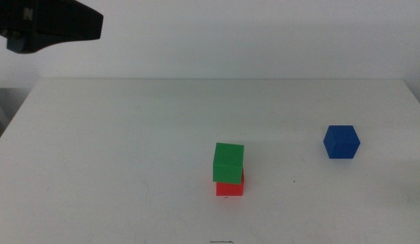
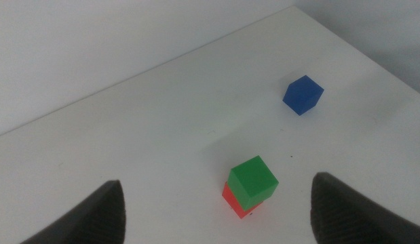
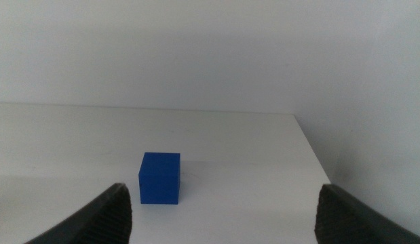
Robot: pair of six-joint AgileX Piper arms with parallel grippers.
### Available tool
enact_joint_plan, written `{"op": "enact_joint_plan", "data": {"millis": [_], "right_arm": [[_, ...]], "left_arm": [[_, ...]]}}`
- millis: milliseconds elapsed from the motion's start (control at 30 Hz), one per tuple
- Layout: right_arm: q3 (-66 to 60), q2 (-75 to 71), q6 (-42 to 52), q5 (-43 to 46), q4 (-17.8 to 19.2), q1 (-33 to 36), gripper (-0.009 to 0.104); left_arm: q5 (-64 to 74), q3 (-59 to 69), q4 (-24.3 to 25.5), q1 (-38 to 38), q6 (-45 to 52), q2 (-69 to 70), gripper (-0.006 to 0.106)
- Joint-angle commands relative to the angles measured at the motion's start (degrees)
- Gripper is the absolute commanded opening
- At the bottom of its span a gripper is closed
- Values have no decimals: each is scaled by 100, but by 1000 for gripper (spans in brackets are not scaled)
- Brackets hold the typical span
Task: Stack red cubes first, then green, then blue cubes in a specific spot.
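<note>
A: Stack status?
B: Small matte bright-green cube point(image 1: 228, 163) sat on the small matte bright-red cube point(image 1: 230, 188), twisted a bit, slightly off-centre, on the plain white counter point(image 1: 128, 149).
A: Blue?
B: Small matte deep-blue cube point(image 1: 341, 141) stood alone on the counter, well apart from the stack, off to its right in the middle view.
A: Grippers?
B: Left gripper point(image 2: 216, 217) was above the counter looking down at the stack, fingers point(image 2: 94, 217) spread wide, holding nothing. Right gripper point(image 3: 223, 217) faced the blue cube, well above the counter, fingers point(image 3: 101, 217) wide, also holding nothing.
</note>
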State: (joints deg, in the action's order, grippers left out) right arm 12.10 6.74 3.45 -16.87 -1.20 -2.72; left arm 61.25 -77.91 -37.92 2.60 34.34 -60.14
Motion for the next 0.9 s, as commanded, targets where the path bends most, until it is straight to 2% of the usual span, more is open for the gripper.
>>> {"op": "enact_joint_plan", "data": {"millis": [0, 200, 467, 633, 867], "right_arm": [[894, 642, 29, -307, 26, -41, 94], [2767, 2405, 29, -2546, -250, -36, 94], [4977, 4926, -39, -4048, -621, -35, 94], [6278, 6234, -169, -4670, -829, -35, 94], [7266, 7703, -228, -4720, -844, 44, 94]], "left_arm": [[-303, -128, -298, 7, -67, 49, 93], [-303, -128, -293, 7, -67, 42, 93], [-303, -128, -293, 7, -67, 42, 93], [-303, -128, -293, 7, -67, 42, 93], [-303, -128, -293, 7, -67, 42, 93]]}}
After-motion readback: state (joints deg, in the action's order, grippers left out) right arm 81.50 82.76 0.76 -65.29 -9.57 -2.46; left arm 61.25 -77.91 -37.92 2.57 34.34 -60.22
